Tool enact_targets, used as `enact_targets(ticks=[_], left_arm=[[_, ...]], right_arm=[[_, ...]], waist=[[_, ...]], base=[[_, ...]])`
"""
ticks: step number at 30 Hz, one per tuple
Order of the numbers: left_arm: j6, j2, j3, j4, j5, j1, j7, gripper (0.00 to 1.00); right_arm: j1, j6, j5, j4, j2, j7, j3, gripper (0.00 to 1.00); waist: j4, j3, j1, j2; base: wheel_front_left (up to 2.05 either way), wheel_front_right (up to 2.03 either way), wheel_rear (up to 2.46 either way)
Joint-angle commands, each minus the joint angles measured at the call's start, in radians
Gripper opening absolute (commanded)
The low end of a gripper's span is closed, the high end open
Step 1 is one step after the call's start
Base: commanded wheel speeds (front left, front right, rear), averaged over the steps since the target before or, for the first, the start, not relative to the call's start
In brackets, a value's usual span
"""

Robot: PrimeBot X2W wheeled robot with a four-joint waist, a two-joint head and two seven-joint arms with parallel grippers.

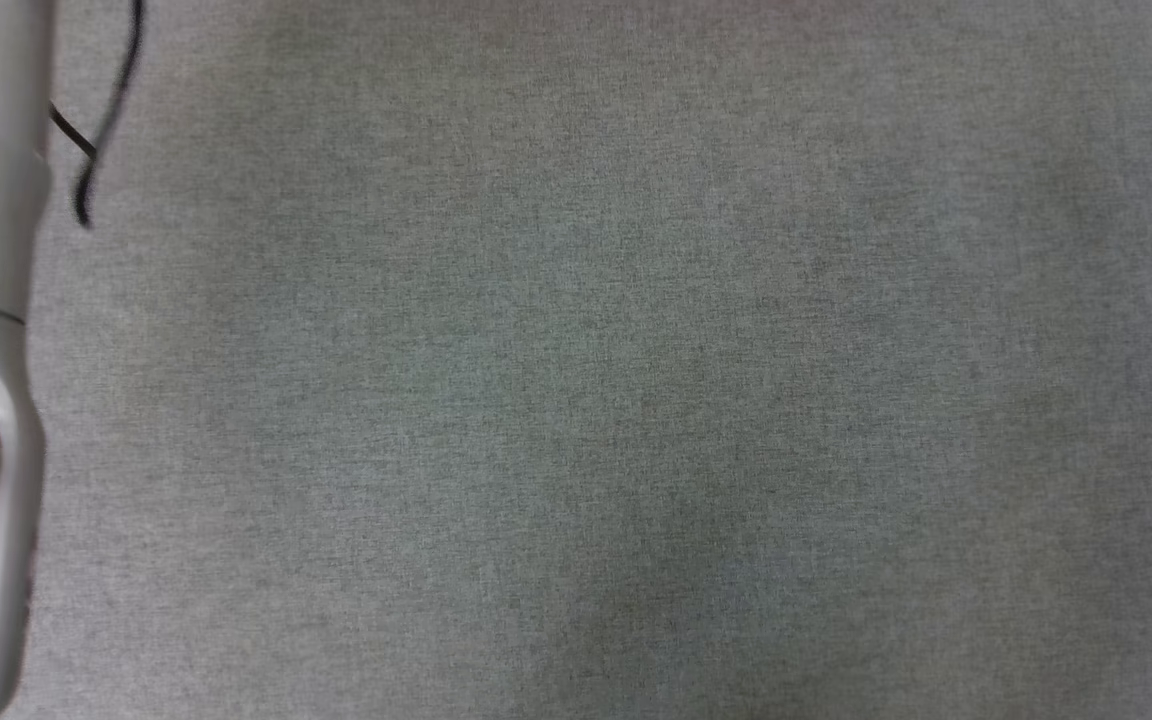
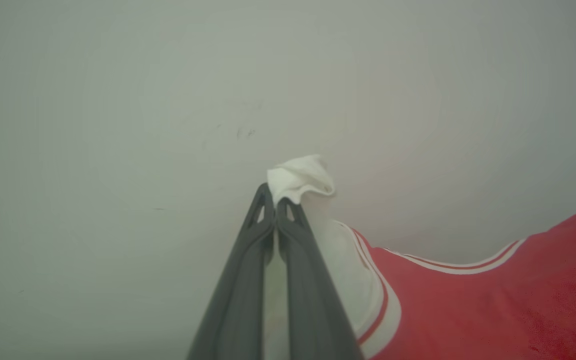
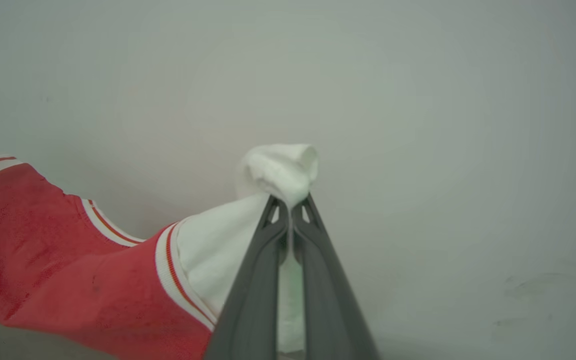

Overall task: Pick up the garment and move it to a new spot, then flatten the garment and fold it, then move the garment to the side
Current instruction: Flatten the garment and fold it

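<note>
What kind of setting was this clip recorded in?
Probably an indoor cloth-folding test bench, though little shows: a plain grey woven work surface, a pale backdrop past the wrists, and the garment pinched at its white sleeves by the left pincer and right pincer.

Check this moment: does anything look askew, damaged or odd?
Nothing serious. The left end effector and right end effector are each shut on a white sleeve of the garment, which looks intact. Faint dark specks mark the pale surface.
</note>
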Motion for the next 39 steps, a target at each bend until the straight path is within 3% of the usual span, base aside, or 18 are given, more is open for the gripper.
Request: enact_targets(ticks=[1,9,16,23,29,39], left_arm=[[-0.009,-0.004,0.004,0.021,-0.008,0.029,-0.009,0.0],[-0.038,-0.023,0.035,0.082,-0.046,0.242,-0.029,0.0],[-0.025,-0.028,0.136,-0.104,-0.059,0.62,-0.029,0.0],[0.009,-0.039,0.2,-0.331,-0.041,0.985,-0.03,0.0],[0.054,-0.025,0.199,-0.522,-0.043,1.302,-0.012,0.0],[0.173,0.015,0.177,-0.798,-0.04,1.696,0.132,0.0]], right_arm=[[0.024,0.0,0.012,0.024,0.005,-0.006,0.022,0.0],[0.217,0.0,0.142,0.065,-0.01,0.003,0.154,0.0],[0.549,0.0,0.268,-0.039,-0.067,0.024,0.247,0.0],[0.858,0.0,0.349,-0.168,-0.119,0.037,0.256,0.0],[1.139,0.0,0.365,-0.304,-0.157,0.067,0.203,0.0],[1.625,0.0,0.284,-0.531,-0.115,0.194,-0.008,0.0]], waist=[[-0.001,0.002,-0.0002,0.0],[0.012,-0.094,-0.0002,0.0],[0.017,-0.266,-0.0002,0.0],[0.011,-0.383,-0.0002,0.0],[0.008,-0.466,-0.0002,0.0],[0.037,-0.548,-0.0002,0.0]], base=[[0.0,0.0,0.0],[0.0,0.0,0.0],[0.0,0.0,0.0],[0.0,0.0,0.0],[0.0,0.0,0.0],[0.0,0.0,0.0]])
